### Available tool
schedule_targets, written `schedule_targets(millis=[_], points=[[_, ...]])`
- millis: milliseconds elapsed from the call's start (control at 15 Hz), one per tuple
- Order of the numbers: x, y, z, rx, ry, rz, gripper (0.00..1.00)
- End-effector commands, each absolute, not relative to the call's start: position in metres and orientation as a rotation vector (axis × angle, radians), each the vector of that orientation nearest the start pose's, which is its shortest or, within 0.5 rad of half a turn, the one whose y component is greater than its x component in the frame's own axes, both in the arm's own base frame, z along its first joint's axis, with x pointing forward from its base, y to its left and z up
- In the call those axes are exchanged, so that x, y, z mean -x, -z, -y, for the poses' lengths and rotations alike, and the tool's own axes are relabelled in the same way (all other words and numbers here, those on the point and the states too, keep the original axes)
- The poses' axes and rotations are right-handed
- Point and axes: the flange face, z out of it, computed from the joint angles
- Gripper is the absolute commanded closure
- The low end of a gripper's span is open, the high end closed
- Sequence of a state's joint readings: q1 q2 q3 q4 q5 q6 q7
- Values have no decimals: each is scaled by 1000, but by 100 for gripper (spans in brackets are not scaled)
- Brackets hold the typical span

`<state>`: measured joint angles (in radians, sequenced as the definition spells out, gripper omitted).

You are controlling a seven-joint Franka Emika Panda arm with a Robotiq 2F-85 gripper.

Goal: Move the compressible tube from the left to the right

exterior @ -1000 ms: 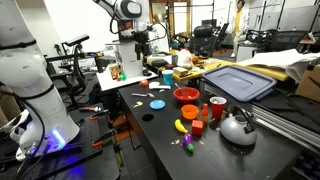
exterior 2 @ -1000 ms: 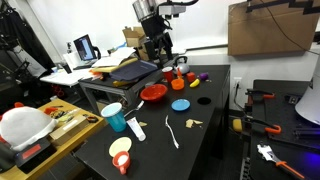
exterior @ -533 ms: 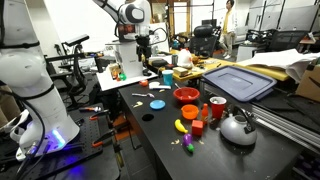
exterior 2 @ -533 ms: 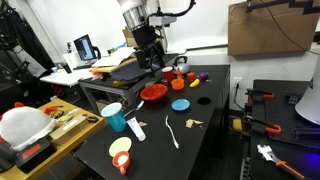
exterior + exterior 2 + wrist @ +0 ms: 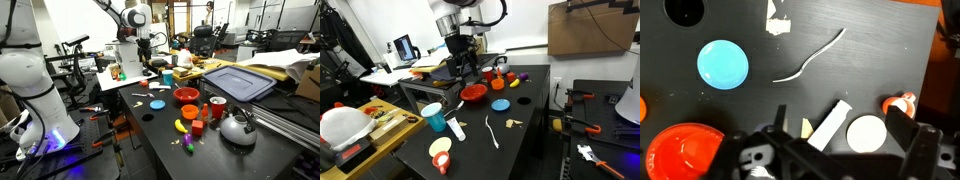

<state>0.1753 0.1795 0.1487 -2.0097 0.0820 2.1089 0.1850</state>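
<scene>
compressible tube beside cup, blue disc apart

Scanning every view now and nothing legible turns up: no word, brand, number or sign can be made out. The laptop screen glows, but whatever is on it is far too small to read. The cardboard box shows a plain brown face. In the wrist view the compressible tube on the desk shows only a blank white side, and any print on the rest is too blurred to tell
</scene>
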Motion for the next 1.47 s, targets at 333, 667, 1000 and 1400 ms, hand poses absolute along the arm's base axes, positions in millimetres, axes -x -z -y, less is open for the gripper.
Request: schedule_targets(millis=[333, 667, 1000, 1400], points=[[-557, -352, -207, 3043, -108, 26, 0], [-562, -338, -222, 3035, -111, -2, 0], [-569, -319, -239, 3032, -117, -47, 0], [-583, -303, -260, 3022, -103, -141, 0]])
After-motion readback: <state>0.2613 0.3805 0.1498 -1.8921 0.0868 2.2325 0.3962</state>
